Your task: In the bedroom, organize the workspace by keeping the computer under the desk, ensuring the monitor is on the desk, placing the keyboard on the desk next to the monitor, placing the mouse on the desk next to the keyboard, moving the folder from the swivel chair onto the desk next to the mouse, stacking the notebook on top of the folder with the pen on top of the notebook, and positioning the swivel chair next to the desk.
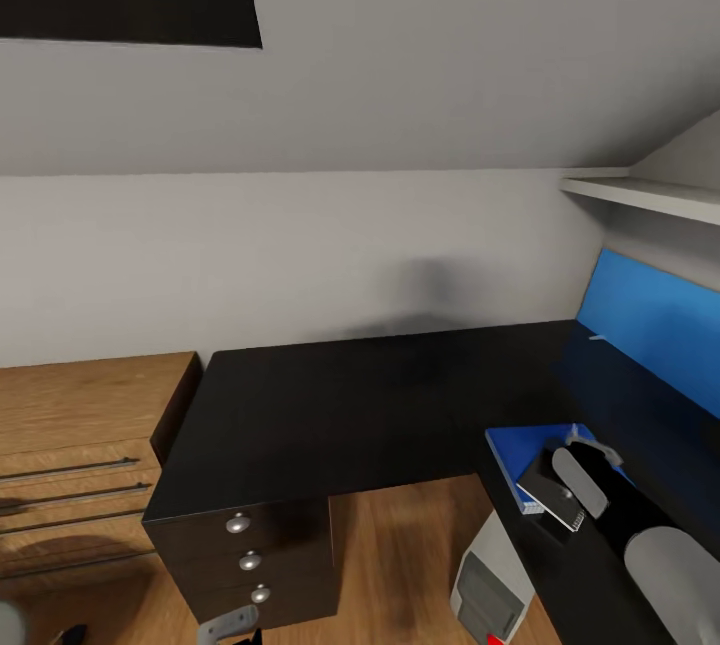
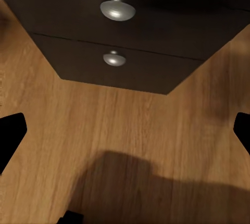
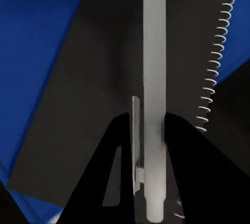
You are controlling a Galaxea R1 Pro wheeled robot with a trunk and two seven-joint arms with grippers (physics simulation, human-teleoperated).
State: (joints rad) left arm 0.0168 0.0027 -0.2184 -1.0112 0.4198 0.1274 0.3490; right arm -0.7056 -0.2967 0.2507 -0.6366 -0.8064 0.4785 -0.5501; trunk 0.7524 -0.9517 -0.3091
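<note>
The blue folder point(image 1: 510, 455) lies on the black desk point(image 1: 350, 405) near its right wing. On it rests the dark grey notebook point(image 1: 540, 487), askew. My right gripper point(image 1: 568, 497) is over both, shut on the silvery-white pen point(image 3: 154, 52). In the right wrist view the pen runs lengthwise over the notebook point(image 3: 94, 88), whose spiral binding shows, with the folder point(image 3: 36, 36) beneath. The grey computer point(image 1: 490, 580) stands on the floor under the desk. My left gripper point(image 2: 125, 135) is open and empty, low in front of the drawers. Monitor, keyboard, mouse and swivel chair are out of view.
The desk's black three-drawer unit point(image 1: 250, 555) with round knobs point(image 2: 117, 9) stands close ahead of my left gripper. A light wooden dresser point(image 1: 80, 445) adjoins the desk on the left. A blue back panel point(image 1: 650, 315) and a white shelf point(image 1: 640, 193) line the right wall.
</note>
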